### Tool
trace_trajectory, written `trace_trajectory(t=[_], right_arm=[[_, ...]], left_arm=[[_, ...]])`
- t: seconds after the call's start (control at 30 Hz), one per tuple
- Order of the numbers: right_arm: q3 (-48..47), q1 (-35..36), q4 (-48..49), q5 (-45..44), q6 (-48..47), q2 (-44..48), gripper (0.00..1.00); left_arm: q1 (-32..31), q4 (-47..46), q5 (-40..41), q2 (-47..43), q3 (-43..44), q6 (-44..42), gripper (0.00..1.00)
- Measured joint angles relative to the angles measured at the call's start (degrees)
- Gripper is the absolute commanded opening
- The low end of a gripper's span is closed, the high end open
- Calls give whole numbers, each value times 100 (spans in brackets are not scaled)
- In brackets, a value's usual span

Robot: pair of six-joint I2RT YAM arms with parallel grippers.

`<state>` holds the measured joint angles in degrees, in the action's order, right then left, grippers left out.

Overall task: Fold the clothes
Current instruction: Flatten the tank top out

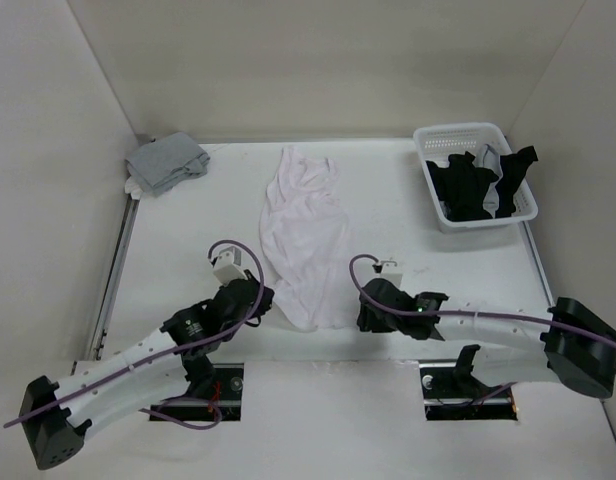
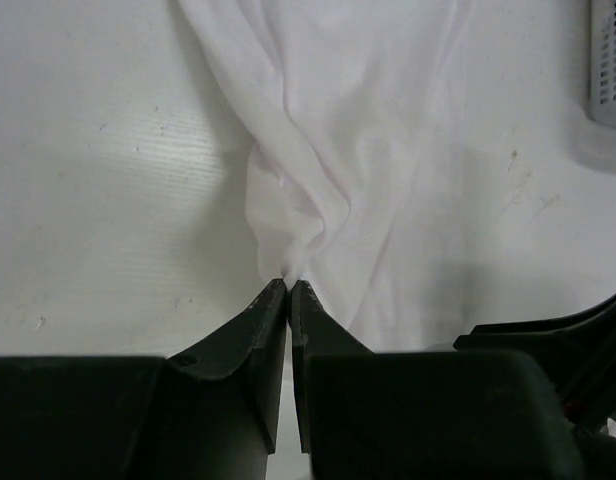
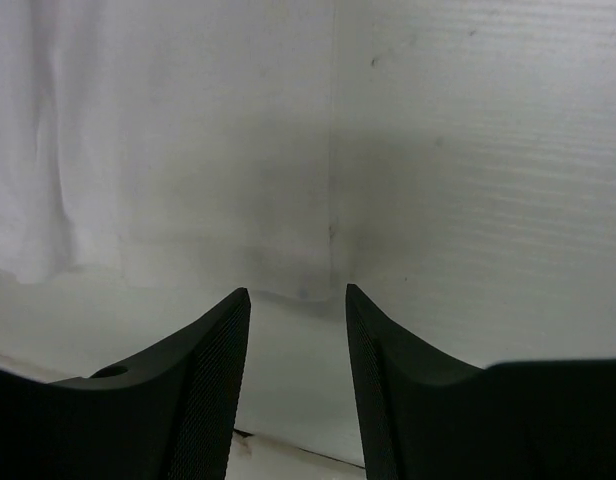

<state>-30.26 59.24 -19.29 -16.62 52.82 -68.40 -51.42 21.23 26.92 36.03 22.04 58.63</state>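
Pinching the white top (image 1: pixel 306 240) by its lower-left hem at centre surface, the left gripper (image 2: pixel 289 284) is clenched, while the right gripper (image 3: pixel 298 296) stands released. The grey top (image 1: pixel 166 162) at upper left looks folded, and black tops (image 1: pixel 463 185) wait in the basket (image 1: pixel 458 129).

White top (image 1: pixel 306 245) is soft creased cloth; fingers (image 3: pixel 213 390) look matt, smooth.

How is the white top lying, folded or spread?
Spread, wrinkled: the white top lies full-length on the table, left fingers pinching its near edge.
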Motion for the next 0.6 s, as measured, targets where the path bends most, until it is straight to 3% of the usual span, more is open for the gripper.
trace_trajectory(t=[0.17,0.27,0.4,0.57,0.6], right_arm=[[-149,122,48,-87,254,-435,32],[-291,140,96,-227,367,-658,44],[-302,160,136,-319,442,-662,46],[-302,157,37,-422,457,-656,28],[-302,157,7,-446,461,-660,21]], left_arm=[[-358,109,326,15,-24,201,5],[-461,122,514,50,-22,212,5],[-487,122,658,164,-22,190,5],[-487,122,726,197,-17,164,5],[-487,122,745,195,-11,157,5]])
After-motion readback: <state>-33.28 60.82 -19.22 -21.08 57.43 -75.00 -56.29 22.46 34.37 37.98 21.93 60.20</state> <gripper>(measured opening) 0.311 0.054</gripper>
